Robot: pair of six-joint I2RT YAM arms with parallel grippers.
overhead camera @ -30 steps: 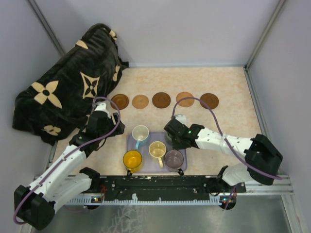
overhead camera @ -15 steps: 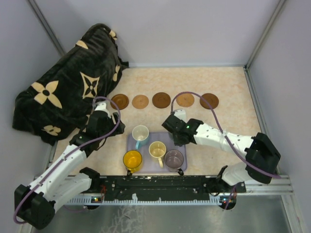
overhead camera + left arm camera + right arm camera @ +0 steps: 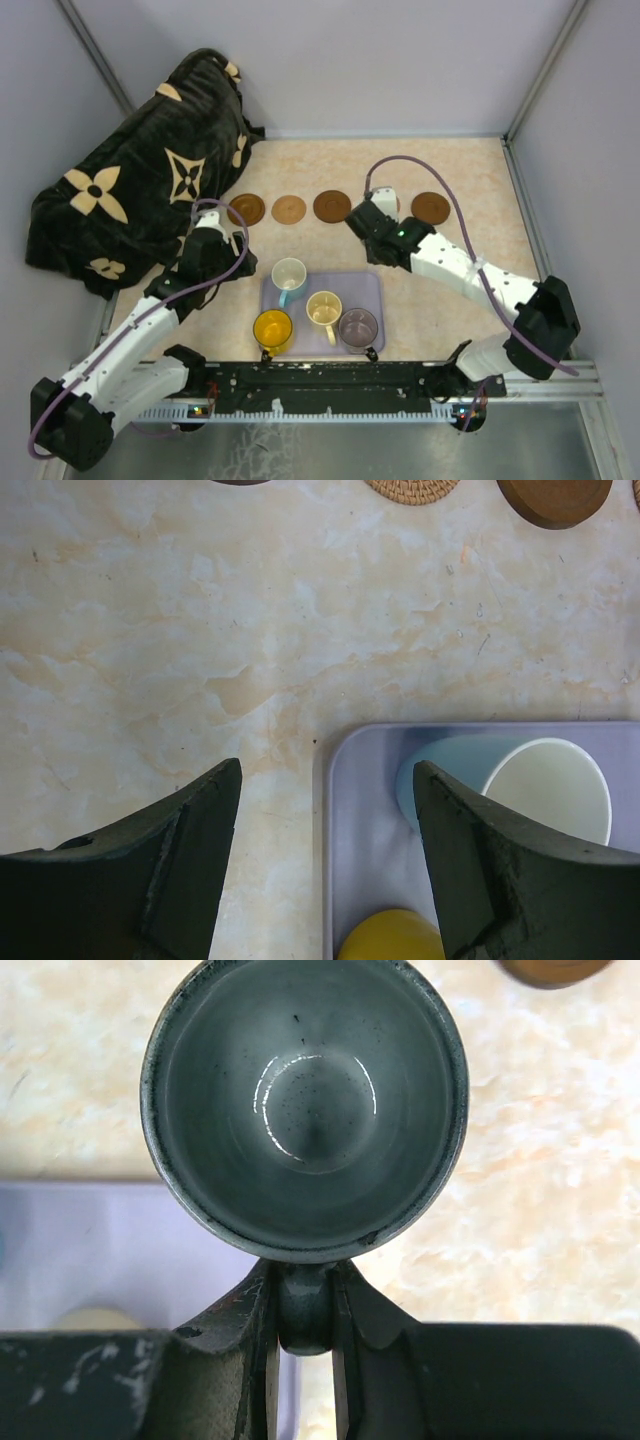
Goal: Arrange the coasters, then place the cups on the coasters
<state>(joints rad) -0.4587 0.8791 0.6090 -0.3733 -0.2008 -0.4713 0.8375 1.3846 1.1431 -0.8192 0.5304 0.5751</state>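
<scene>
Coasters lie in a row across the back: dark (image 3: 246, 209), tan (image 3: 289, 209), dark (image 3: 332, 206) and dark (image 3: 431, 207). The right arm mostly covers one more between the last two. My right gripper (image 3: 365, 217) hangs over that gap, shut on the handle of the grey-green cup (image 3: 305, 1110), which is upright; its fingers (image 3: 258, 1305) pinch the handle. On the lavender tray (image 3: 368, 292) stand the white-and-blue cup (image 3: 289, 274), cream cup (image 3: 324, 308), yellow cup (image 3: 272, 327) and mauve cup (image 3: 358, 326). My left gripper (image 3: 325, 780) is open and empty over the tray's left edge (image 3: 340, 820).
A black blanket with tan flower prints (image 3: 140, 190) is heaped at the back left. Grey walls enclose the table on three sides. In the left wrist view a tan woven coaster (image 3: 412, 488) and a dark one (image 3: 555, 498) lie beyond the tray.
My right gripper has carried the grey-green cup off the tray's back right corner, back toward the coaster row. The left arm has not moved.
</scene>
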